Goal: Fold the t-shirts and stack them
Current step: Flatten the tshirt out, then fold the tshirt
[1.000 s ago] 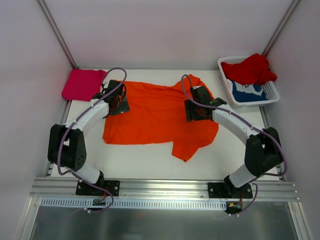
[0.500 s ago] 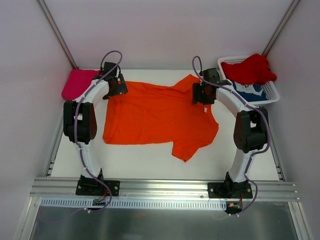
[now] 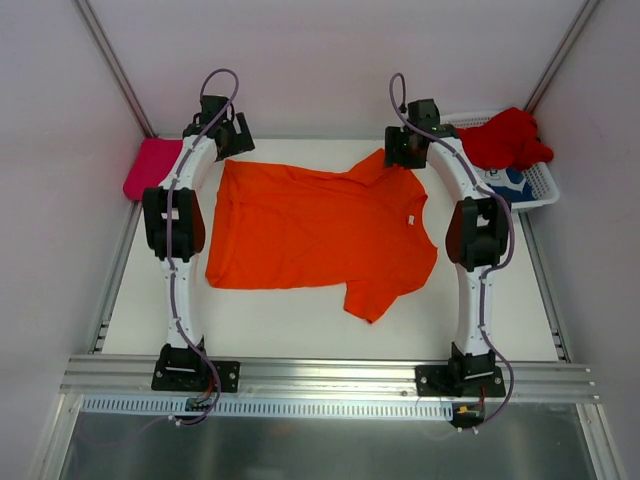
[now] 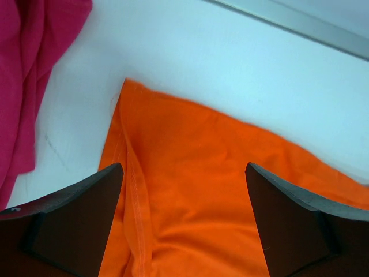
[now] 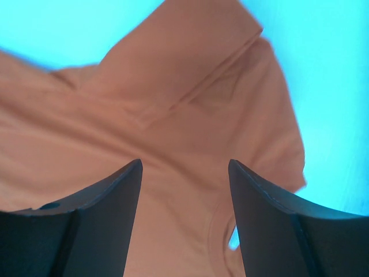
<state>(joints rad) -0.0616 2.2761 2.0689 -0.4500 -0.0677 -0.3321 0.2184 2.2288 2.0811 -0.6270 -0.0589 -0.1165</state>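
From above, a white bench (image 3: 300, 310) sits inside pale walls (image 3: 330, 60), with a metal rail (image 3: 330, 375) across the bottom of the frame. The orange t-shirt (image 3: 320, 235) lies spread flat in the middle. The magenta t-shirt (image 3: 150, 168) is folded at the upper left. A white lattice basket (image 3: 535, 195) at the upper right holds the red t-shirt (image 3: 505, 138), heaped over its rim, and the blue t-shirt (image 3: 500, 180) with a white print. The left arm (image 3: 178, 215) reaches straight up the frame, and the left jaws hang near the orange shirt's upper-left corner, just beside the magenta one. The right arm (image 3: 478, 230) reaches up likewise, with the right jaws over the orange shirt's upper-right sleeve, near the basket. In the left wrist view the left jaws stand wide and hold nothing. The orange cloth's hemmed corner fills the lower middle between them, with bare bench above it and magenta cloth along the left edge. In the right wrist view the bench shows a blue cast and the orange shirt looks pale. Its sleeve lies in the upper middle and a curve of collar at the bottom. The right jaws stand wide above the cloth and grip nothing.
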